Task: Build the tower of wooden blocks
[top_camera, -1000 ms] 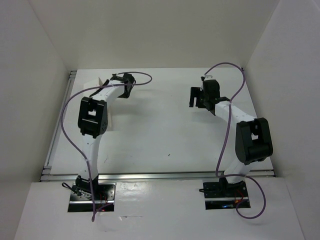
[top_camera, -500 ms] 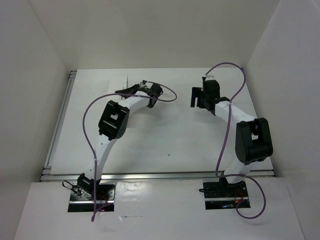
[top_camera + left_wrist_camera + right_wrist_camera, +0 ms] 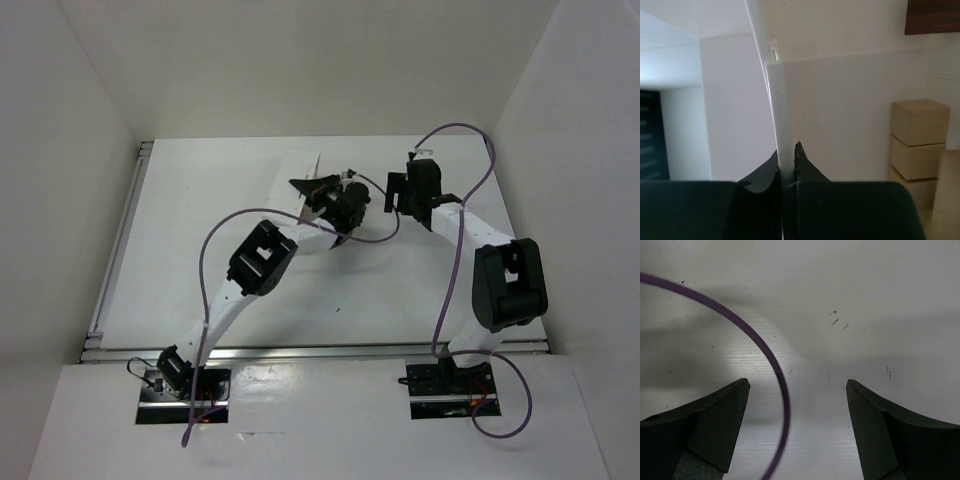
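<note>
My left gripper [image 3: 786, 161] is shut on the thin wall of the white tray [image 3: 781, 110] and holds it tilted above the table's far middle. In the top view the tray [image 3: 306, 168] shows beside the left gripper [image 3: 320, 190]. Inside the tray, three light tan wood blocks [image 3: 919, 122] lie in a row on the right. A dark maroon block [image 3: 932, 16] shows at the top right corner. No built tower is in view. My right gripper [image 3: 394, 196] is open and empty, close to the right of the left one; its jaws [image 3: 797, 385] hang over bare table.
A purple cable [image 3: 771, 357] curves across the right wrist view between the jaws. White walls enclose the table [image 3: 200, 240] on the left, back and right. The two wrists are close together at the far middle.
My left arm has swung from the far left to the far middle, carrying the white tray with it. The right arm has barely moved.
</note>
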